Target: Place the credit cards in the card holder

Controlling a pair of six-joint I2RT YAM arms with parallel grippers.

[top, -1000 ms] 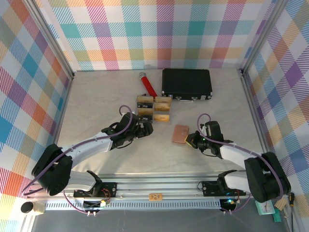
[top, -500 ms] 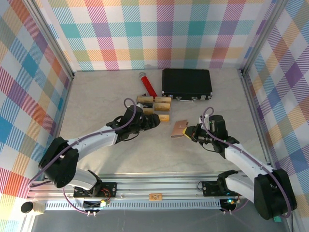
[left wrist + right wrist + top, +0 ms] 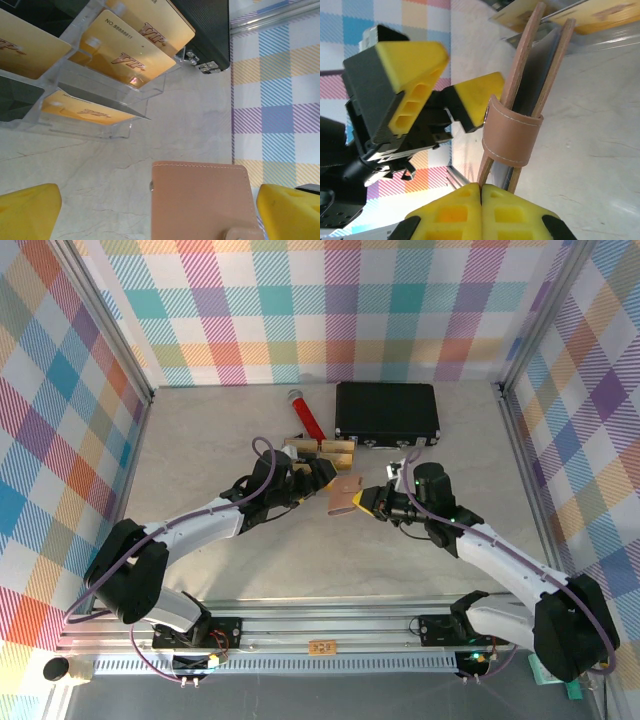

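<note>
Landmark: clear tray (image 3: 320, 454), compartmented, standing on the table (image 3: 200, 440)
Credit cards (image 3: 132, 52): gold faces marked VIP, lying tilted in the clear tray's compartments; one thin dark-faced card sits in a lower compartment
Card holder (image 3: 343, 496): reddish-brown, held up off the table just near-right of the clear tray. From the right wrist it is seen edge-on, its two leaves slightly parted with a strap looped round them
Right gripper (image 3: 362, 504): to the near-right of the clear tray, jaws clamped on one edge of the card holder, with its yellow pads (image 3: 512, 212) pressed together
Left gripper (image 3: 321, 478): at the clear tray's near edge, jaws spread wide and holding nothing. In the left wrist view the card holder's end sits between its yellow fingers (image 3: 27, 210), and whether either finger touches it cannot be told
Black case (image 3: 387, 412): closed, just beyond the clear tray and to its right, latches facing the tray
Red stick (image 3: 306, 415): beyond the clear tray, lying slantwise on the table
</note>
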